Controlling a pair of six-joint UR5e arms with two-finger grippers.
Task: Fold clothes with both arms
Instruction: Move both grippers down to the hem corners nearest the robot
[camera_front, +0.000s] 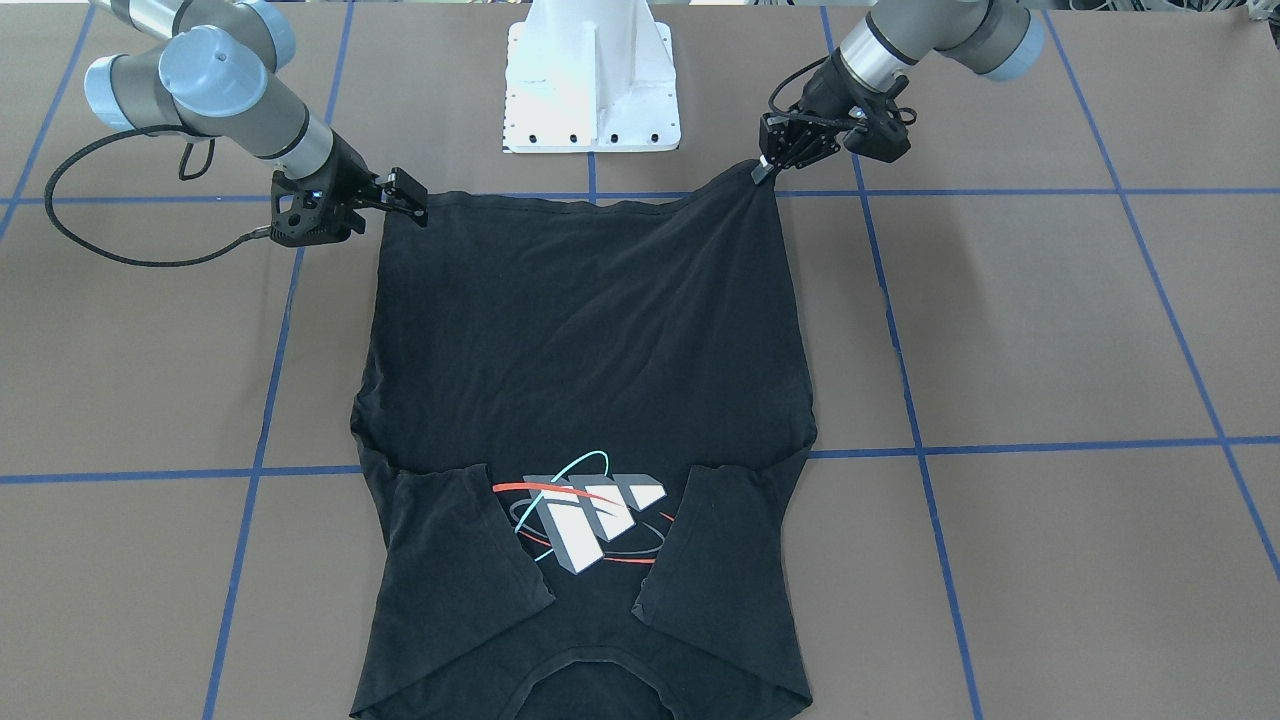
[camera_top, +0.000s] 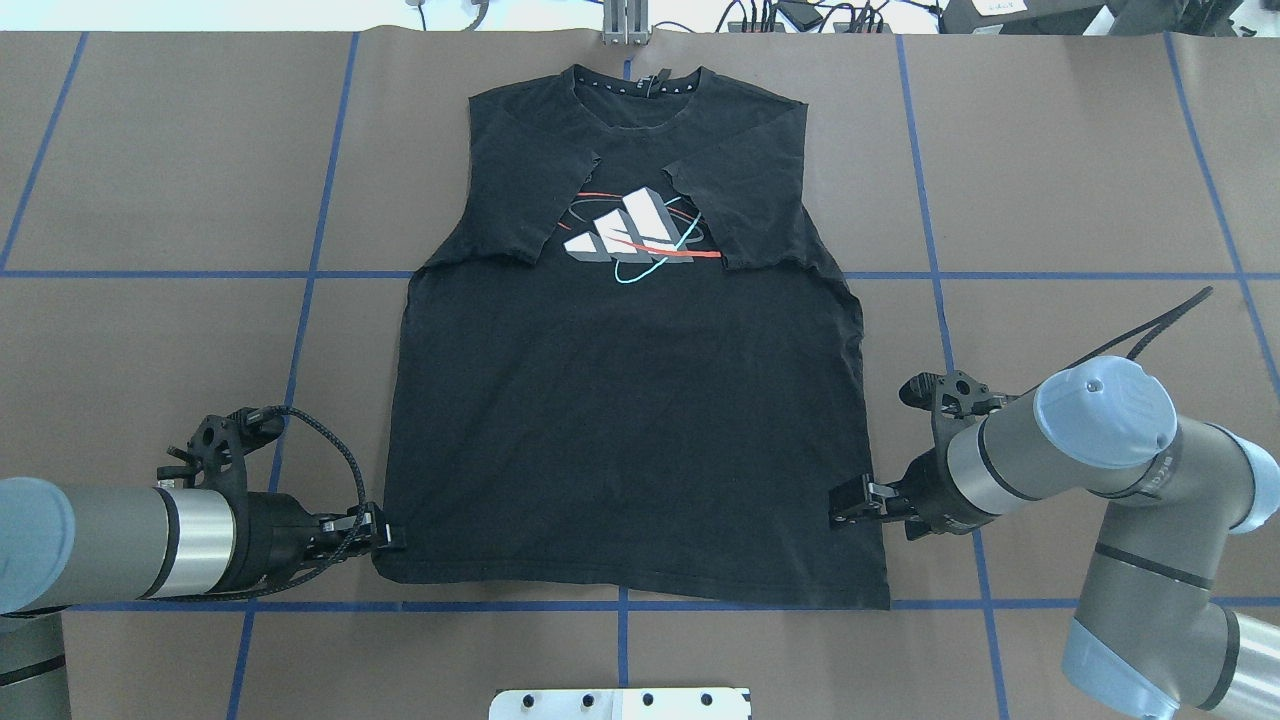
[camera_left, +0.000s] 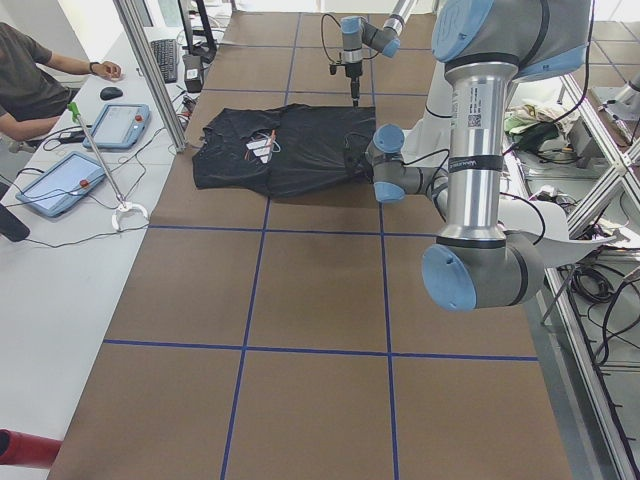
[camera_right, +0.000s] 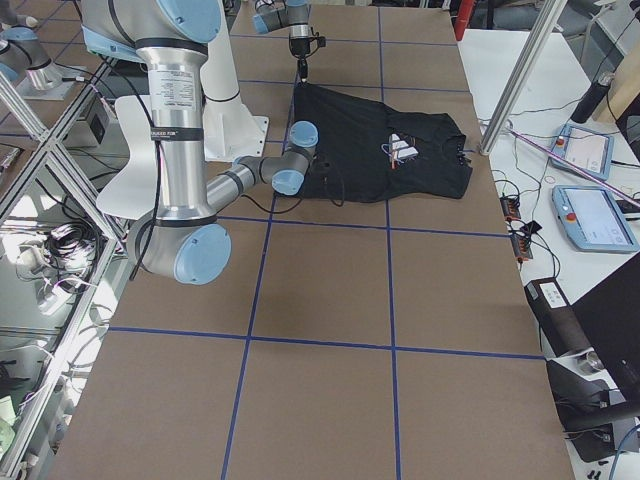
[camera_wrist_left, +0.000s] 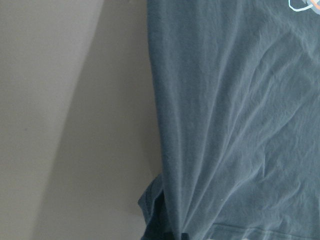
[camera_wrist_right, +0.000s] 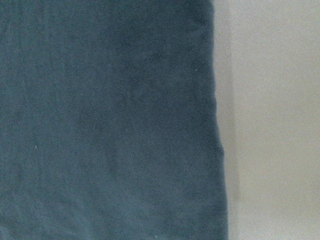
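The left gripper (camera_front: 762, 172) is clamped on one hem corner of the black T-shirt (camera_front: 590, 330), off to one side of the white pedestal base (camera_front: 592, 80) — the cloth tents up to it, and its wrist view shows the fabric bunched. The right gripper (camera_front: 412, 200) sits at the other hem corner, on the base's other side, but it's open and not pinching the cloth. The shirt lies spread on the brown table (camera_front: 1050, 330) straight out from the base — hem end nearest it, collar farthest, both sleeves folded in over the edges of the graphic (camera_front: 590, 515).
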